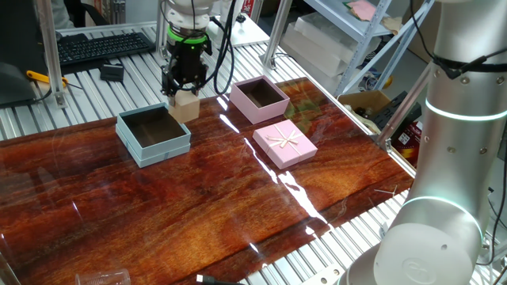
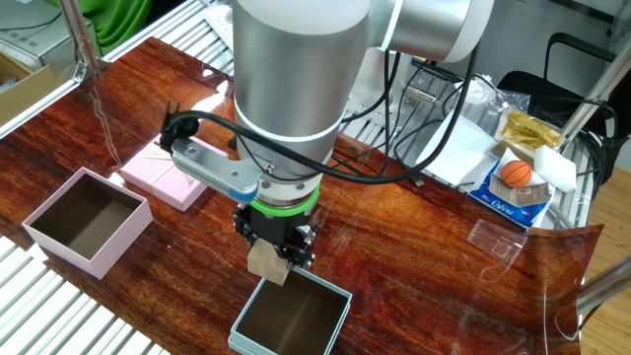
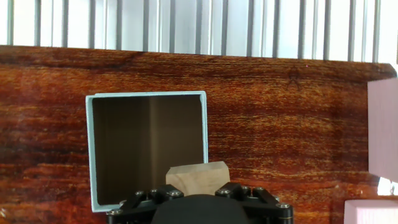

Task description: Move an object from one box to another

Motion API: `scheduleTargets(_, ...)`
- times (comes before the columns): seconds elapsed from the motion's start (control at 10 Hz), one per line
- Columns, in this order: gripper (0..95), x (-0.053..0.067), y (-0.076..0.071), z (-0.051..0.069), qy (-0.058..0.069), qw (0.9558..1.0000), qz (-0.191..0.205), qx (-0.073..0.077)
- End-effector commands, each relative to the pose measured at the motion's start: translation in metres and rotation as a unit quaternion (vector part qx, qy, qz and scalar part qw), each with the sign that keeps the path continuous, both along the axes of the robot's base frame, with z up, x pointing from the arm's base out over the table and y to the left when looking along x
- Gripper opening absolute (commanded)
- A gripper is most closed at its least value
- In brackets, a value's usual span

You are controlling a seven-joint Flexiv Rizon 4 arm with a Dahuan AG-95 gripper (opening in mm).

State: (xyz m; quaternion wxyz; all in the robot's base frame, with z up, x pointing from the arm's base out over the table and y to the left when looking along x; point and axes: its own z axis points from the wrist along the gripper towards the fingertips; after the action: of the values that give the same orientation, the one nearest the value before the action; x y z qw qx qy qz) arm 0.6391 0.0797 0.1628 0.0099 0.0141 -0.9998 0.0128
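The fingers (image 1: 184, 91) are closed on the wooden cube (image 1: 185, 106), which hangs clear of the table (image 1: 238, 206) at the right rim of the blue-grey box (image 1: 153, 134); the hand view shows the cube (image 3: 198, 177) overlapping that box's right wall (image 3: 204, 130), partly above the dark interior and partly outside it. To complete the transfer well, the cube should probably be shifted further toward the box centre until it clears the wall entirely, then lowered with its faces square to the walls, and let go only close above the floor, so that it neither catches the rim nor bounces out. The emptied pink box (image 1: 259, 99) stands to the right of the blue-grey box, well apart from it, and the pink lid with a ribbon bow (image 1: 284, 143) lies on the table nearer than the pink box. Count: one cube, one blue-grey box, one pink box, one lid. In the other fixed view the cube (image 2: 267, 262) sits just at the rim of the blue-grey box (image 2: 292, 318), with the pink box (image 2: 87, 222) off to the left.
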Motion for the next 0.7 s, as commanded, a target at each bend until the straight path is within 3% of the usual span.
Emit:
scheduleTargets(0.1,0.0,-0.003,0.006,0.003,0.001,0.9999,-0.014,-0.003)
scheduleTargets(0.7,0.0,-0.011,0.031,-0.008,0.001,0.9986,-0.053,0.008)
